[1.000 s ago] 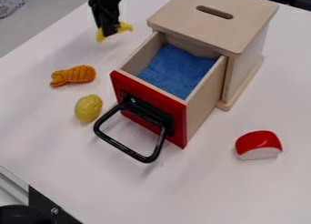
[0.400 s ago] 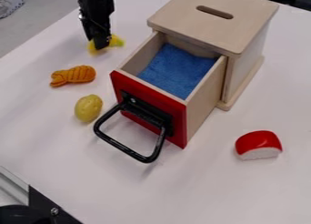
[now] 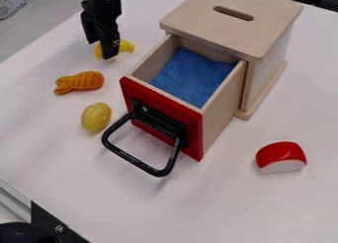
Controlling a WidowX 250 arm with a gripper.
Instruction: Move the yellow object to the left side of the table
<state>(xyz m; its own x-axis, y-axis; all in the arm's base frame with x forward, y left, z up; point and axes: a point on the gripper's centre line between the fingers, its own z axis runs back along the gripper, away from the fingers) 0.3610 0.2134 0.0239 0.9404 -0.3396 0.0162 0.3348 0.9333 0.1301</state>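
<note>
The black gripper (image 3: 100, 49) hangs low at the upper left of the table, its fingers spread apart at a slim yellow object (image 3: 125, 47) that looks like a banana. One finger stands in front of that object and covers its middle; yellow shows on both sides of it. The object appears to lie on the table, left of the wooden box. A second yellow thing, rounded like a lemon (image 3: 96, 117), lies nearer the camera, beside the drawer handle.
The wooden box (image 3: 231, 24) stands at the upper centre, its red-fronted drawer (image 3: 165, 121) pulled out with blue lining inside. An orange ridged toy (image 3: 80, 82) lies between gripper and lemon. A red and white piece (image 3: 280, 157) is at the right. The white table's (image 3: 46, 54) edge runs along the upper left.
The gripper has come left and down with the slim yellow object, and its fingers have since parted. The object now lies lower and left of where it hung. Other things kept their places.
</note>
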